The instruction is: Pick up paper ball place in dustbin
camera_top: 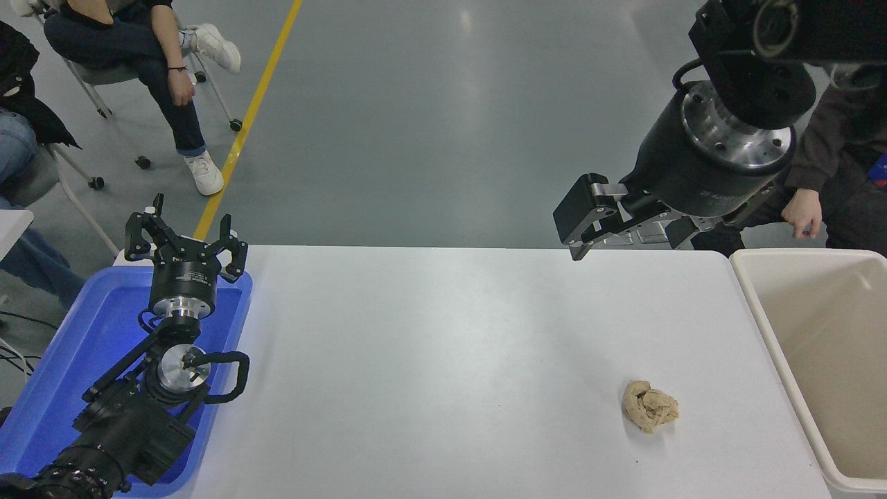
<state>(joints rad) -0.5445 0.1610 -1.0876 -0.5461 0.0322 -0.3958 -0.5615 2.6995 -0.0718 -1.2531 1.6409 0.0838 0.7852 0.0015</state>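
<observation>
Head view, and it's my only one: I've got the paper ball (pixel 650 406) lying loose on the white table (pixel 443 360), toward the near right, nothing touching it. So the pick isn't done yet; grasp, carry and drop are all left, by my reading.

My right gripper (pixel 589 232) hangs high over the table's far right edge, well apart from the ball, with nothing in it. I see one black finger and some metal linkage side-on, and from this angle I honestly can't tell whether the jaws stand apart or together.

The dustbin (pixel 759 326) sits against the table's right side, mouth open, and as far as I can see inside, nothing in it. The ball is near its rim, so I'd expect a short carry over it.

Room looks good: bare tabletop all round the ball. Watch the person's hand (pixel 804 211) just beyond the far right corner, near my arm.

Left gripper (pixel 186 242) parked over the blue tray (pixel 62 367), fingers spread, holding nothing.
</observation>
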